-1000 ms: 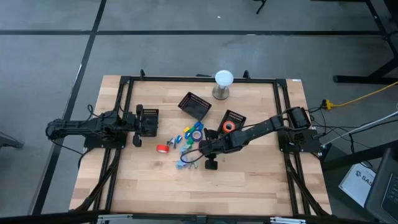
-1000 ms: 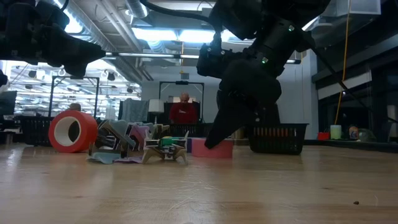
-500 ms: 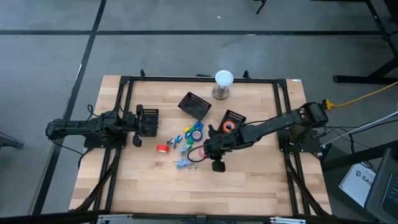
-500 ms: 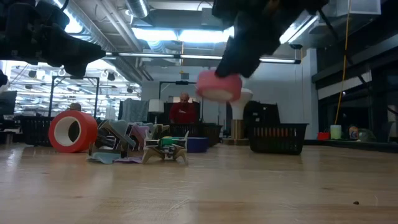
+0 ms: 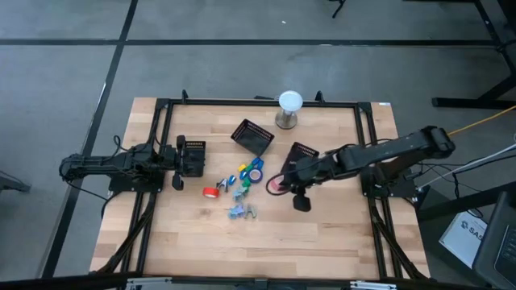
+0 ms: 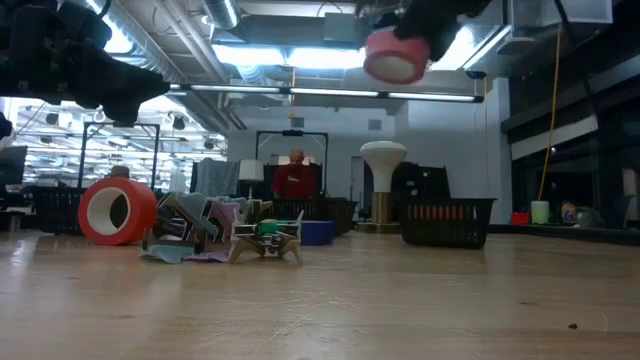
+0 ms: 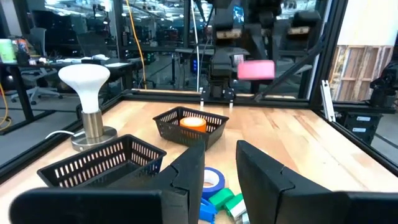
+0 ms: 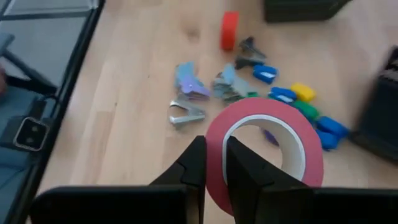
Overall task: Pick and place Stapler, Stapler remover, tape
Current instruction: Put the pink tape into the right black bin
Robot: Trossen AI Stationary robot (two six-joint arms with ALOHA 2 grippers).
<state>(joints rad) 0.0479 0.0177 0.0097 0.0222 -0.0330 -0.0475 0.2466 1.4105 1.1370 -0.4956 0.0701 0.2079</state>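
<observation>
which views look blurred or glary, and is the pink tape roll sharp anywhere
Low view: the pink tape roll is soft against bright ceiling lights, while the red tape roll on the wooden table is crisper. Left wrist view: the pink roll is smeared. Right wrist view: soft background, with the right gripper shut on the fairly sharp roll. High view: even light, no glare.

Only the first letters of a label, "SA", can be read, on the white box in the high view.

A white-domed lamp (image 5: 289, 109) stands at the upper centre (near the table's (image 5: 322, 242) far edge); two black mesh baskets (image 5: 251, 136) lie below it.
</observation>
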